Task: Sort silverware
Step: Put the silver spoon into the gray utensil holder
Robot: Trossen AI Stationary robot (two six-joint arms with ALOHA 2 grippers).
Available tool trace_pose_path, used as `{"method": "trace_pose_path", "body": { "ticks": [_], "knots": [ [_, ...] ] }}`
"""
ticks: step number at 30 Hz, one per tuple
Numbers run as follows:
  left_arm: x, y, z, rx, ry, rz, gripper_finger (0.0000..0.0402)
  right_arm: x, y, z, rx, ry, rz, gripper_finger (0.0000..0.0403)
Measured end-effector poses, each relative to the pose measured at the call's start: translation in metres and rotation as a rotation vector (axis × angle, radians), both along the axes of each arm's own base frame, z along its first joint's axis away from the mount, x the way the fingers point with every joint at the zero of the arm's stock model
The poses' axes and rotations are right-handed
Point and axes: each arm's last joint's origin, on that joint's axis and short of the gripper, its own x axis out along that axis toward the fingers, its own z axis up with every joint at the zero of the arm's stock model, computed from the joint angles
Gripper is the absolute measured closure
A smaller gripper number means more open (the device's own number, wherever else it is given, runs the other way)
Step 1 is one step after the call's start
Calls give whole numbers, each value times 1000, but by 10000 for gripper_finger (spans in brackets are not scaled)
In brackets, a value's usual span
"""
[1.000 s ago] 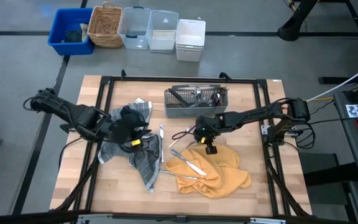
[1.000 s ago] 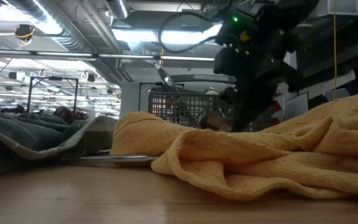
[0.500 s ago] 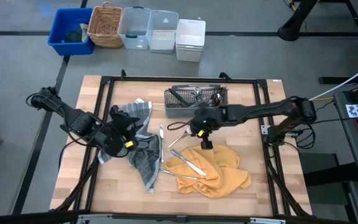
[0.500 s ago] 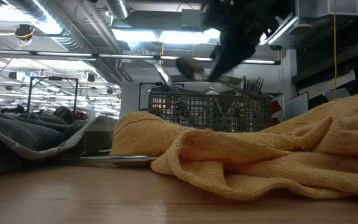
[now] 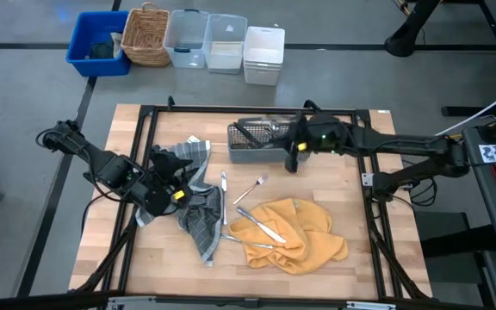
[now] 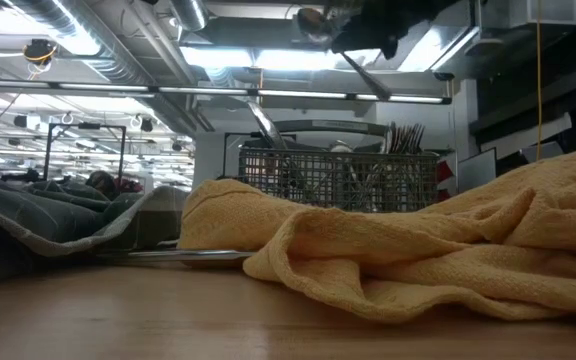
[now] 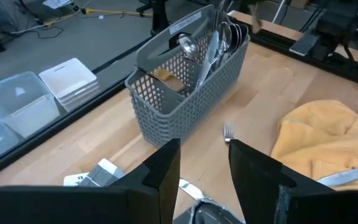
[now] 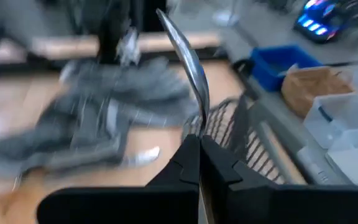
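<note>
My right gripper (image 8: 199, 155), clenched on a spoon (image 8: 185, 53) whose long axis stands upright, hovers at upper centre over the caddy (image 5: 257, 146); left gripper (image 7: 204, 168) released, lower left.

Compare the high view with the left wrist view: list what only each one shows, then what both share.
Only the high view: the right tool shut on a utensil at the caddy's right end, the grey cloth beside the left tool, and the bins beyond the table, including a wicker basket and blue bin.
Only the left wrist view: the left tool's open fingers close up, and the spoons standing inside the caddy.
Both: the grey mesh caddy, the lone fork on the wood, the yellow cloth.
</note>
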Motion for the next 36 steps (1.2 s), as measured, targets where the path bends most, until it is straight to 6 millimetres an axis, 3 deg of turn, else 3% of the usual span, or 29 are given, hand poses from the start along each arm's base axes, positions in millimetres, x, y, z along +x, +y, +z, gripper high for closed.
{"method": "trace_pose_path", "body": {
  "ticks": [16,23,28,36],
  "knots": [
    [0,0,0,-3,-7,2,274,-23,-38,-72,-5,-379,-371,402],
    [0,0,0,5,-9,6,274,-36,-36,-101,35,-381,-412,402],
    [0,0,0,7,-8,6,274,-40,-34,-109,34,-377,-413,402],
    [1,0,0,6,-9,7,274,-39,-34,-132,53,-246,-413,387]
  ]
}}
